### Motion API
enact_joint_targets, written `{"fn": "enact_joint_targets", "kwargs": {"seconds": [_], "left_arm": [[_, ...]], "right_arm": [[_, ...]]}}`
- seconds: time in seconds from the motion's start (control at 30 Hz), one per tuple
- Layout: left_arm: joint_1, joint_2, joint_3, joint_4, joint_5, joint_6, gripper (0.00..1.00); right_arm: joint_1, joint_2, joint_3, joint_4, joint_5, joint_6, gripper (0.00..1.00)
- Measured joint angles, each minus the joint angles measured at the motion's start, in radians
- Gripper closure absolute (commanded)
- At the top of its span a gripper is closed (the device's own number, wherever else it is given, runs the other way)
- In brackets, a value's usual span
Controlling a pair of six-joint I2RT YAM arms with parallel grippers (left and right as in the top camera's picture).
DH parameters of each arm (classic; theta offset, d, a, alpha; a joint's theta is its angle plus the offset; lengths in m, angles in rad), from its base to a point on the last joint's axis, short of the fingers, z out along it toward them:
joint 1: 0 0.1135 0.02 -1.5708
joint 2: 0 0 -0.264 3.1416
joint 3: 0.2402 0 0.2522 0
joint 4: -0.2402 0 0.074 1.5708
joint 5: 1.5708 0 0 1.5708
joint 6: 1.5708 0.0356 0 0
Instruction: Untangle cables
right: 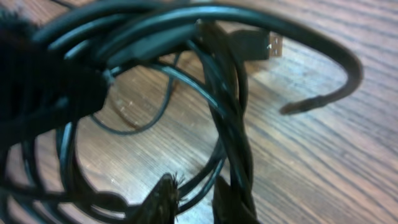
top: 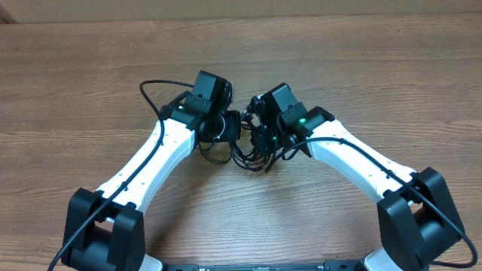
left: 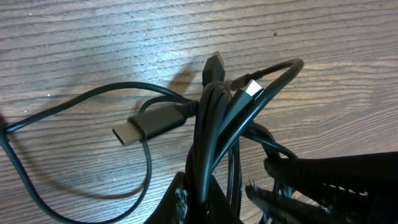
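Between left claw (top: 221, 126) and right claw (top: 261, 134) sits the tangle of thin black flexible cables (top: 248, 154). Its loops spill just below both claws onto the brown wood-grain worktop (top: 241, 45).

Handling (est.): light, limp, no shape retention. The smooth sheath will likely slip under a loose pinch. Strands snag at crossings, so a hard pull prob. tightens the knots. Plugs are the only stiff parts. Recommended hold: one strand just behind a plug, not the bundle mid-section.

Appearance: several strands run parallel as a bundle ahead of left claw, then arch over. A dark grey flat-tipped plug (left: 149, 124) points ahead-left of left claw, and a small silvery-tipped plug (left: 253, 89) lies ahead-right. A black rectangular plug w/ metal shell (right: 258, 45) shows ahead of right claw.

Claw state: left claw is fully closed, pinching the bundle. On right claw, strands cross btwn the fingertips, but the view is too blurred to tell grip from gap.
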Motion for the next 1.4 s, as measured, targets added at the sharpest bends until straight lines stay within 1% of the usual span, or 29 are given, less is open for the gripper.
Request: {"fn": "enact_joint_targets", "kwargs": {"seconds": [0.07,0.2,0.23,0.27,0.3,0.37,0.47,0.57,0.67,0.73,0.8,0.87,0.93,1.0,1.07,1.17,1.23,1.3,1.4], "left_arm": [[0.000,0.000,0.000,0.000,0.000,0.000,0.96],[0.000,0.000,0.000,0.001,0.004,0.000,0.96],[0.000,0.000,0.000,0.001,0.007,0.000,0.96],[-0.001,0.000,0.000,0.000,0.008,0.000,0.96],[-0.001,0.001,0.000,0.001,0.013,0.000,0.96],[-0.004,0.003,0.000,0.001,0.019,0.000,0.96],[-0.006,0.003,0.000,0.001,0.023,0.000,0.96],[-0.006,0.003,0.000,0.000,0.038,0.000,0.96],[-0.006,0.004,0.000,-0.004,0.055,0.000,0.96],[-0.005,0.003,0.000,-0.027,0.057,0.000,0.96],[-0.003,0.004,0.000,-0.055,0.061,0.000,0.96],[-0.002,0.003,0.000,-0.066,0.068,0.000,0.96],[-0.002,0.004,0.000,-0.068,0.076,0.000,0.96],[-0.001,0.004,0.000,-0.065,0.082,0.000,0.96],[-0.001,0.004,0.000,-0.059,0.083,0.003,0.96],[-0.001,0.003,0.000,-0.056,0.074,0.020,0.96],[-0.001,0.003,0.000,-0.055,0.063,0.045,0.96],[-0.001,0.003,0.000,-0.053,0.058,0.068,0.96],[-0.001,0.003,0.000,-0.051,0.060,0.101,0.96]], "right_arm": [[0.001,0.000,0.000,0.002,0.024,0.005,0.96],[0.000,0.005,0.000,-0.002,0.076,0.017,0.96],[0.001,0.010,0.000,-0.001,0.089,0.018,0.87],[0.001,0.018,0.000,-0.001,0.095,0.026,0.74],[0.002,0.026,0.000,0.002,0.098,0.034,0.68],[0.006,0.037,0.000,0.016,0.097,0.056,0.66],[0.011,0.043,0.000,0.051,0.105,0.163,0.48],[0.007,0.044,0.000,0.096,0.108,0.293,0.45],[-0.013,0.044,0.000,0.113,0.125,0.456,0.42],[-0.038,0.044,0.000,0.104,0.165,0.553,0.37],[-0.085,0.045,0.000,0.100,0.207,0.649,0.35],[-0.144,0.045,0.000,0.100,0.237,0.719,0.35],[-0.187,0.045,0.000,0.102,0.249,0.748,0.35],[-0.222,0.045,0.000,0.104,0.241,0.736,0.35],[-0.235,0.045,0.000,0.103,0.204,0.668,0.36],[-0.233,0.045,0.000,0.087,0.078,0.468,0.36],[-0.230,0.045,0.000,0.044,-0.050,0.298,0.36],[-0.229,0.045,-0.001,0.003,-0.159,0.156,0.36],[-0.229,0.045,-0.002,-0.021,-0.262,-0.013,0.33]]}}
